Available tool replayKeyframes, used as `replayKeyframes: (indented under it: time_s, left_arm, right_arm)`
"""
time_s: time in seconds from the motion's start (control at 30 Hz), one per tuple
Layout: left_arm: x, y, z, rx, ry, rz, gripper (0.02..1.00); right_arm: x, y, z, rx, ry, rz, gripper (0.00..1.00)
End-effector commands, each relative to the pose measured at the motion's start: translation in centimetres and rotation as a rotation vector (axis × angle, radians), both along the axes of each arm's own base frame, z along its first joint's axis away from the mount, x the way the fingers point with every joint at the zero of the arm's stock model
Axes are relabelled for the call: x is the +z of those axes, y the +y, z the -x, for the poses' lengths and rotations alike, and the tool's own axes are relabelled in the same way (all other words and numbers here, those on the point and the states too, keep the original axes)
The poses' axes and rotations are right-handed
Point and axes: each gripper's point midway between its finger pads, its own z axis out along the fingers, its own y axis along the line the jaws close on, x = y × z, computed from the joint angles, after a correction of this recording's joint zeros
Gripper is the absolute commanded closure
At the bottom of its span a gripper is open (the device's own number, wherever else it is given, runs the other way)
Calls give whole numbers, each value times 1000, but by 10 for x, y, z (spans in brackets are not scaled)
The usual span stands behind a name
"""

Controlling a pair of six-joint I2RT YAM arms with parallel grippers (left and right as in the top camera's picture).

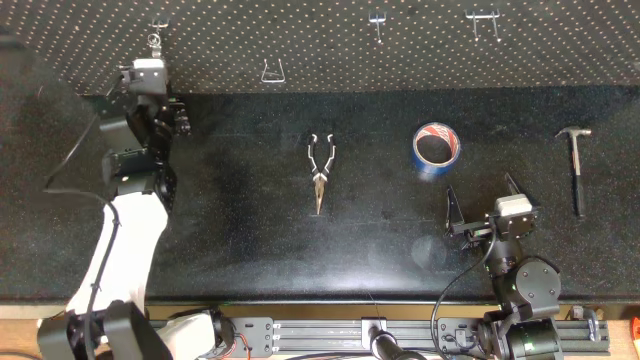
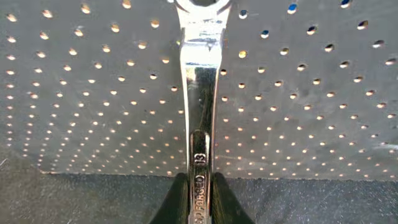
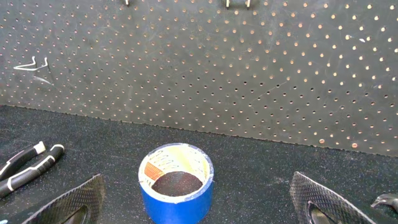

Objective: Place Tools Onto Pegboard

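One wrench (image 2: 200,93), clamped upright in left fingers (image 2: 173,205) at pegboard (image 2: 311,112); ring end should be eased squarely over its hook (image 1: 155,38) before release. Right fingers (image 3: 74,202) spread wide, idle.

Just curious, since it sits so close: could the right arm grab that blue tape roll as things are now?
Probably yes. The right gripper is open and faces the blue tape roll, which stands on the mat just ahead, with nothing between them.

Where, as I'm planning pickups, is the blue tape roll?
Top view: the blue tape roll stands right of centre, between the black pliers and the hammer.
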Motion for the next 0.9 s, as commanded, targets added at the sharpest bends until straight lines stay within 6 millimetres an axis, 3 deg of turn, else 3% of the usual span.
replayKeyframes:
  time_s: [0.03,0.13,0.2,0.23,0.37,0.5,0.63,0.73,0.8,0.83,0.9]
  left_arm:
    - [-3,1,-11,-12,-19,-8,890]
    - [-3,1,-11,-11,-21,-9,592]
    - [0,1,-11,-11,-28,-10,117]
    - [2,2,-9,-7,-29,-13,23]
    - [23,-6,11,-13,-28,2,23]
    - [41,-19,48,5,2,73,23]
    - [57,-16,76,46,1,54,23]
    - [50,-60,81,-104,34,308,23]
    - [29,-63,92,-1,125,436,20]
    - [2,-70,112,101,255,440,20]
    - [-23,-101,141,67,422,333,20]
  right_arm:
    - [-1,2,1,5,2,-15,25]
    - [-1,2,1,5,2,-15,25]
    - [-1,2,1,5,2,-15,25]
    - [-1,2,1,5,2,-15,25]
    - [-1,2,1,5,2,-15,25]
    - [-1,2,1,5,2,-15,25]
    - [-1,2,1,5,2,-15,25]
    - [-1,2,1,5,2,-15,25]
    - [-1,2,1,5,2,-15,25]
    - [-1,2,1,5,2,-15,25]
    - [-1,2,1,5,2,-15,25]
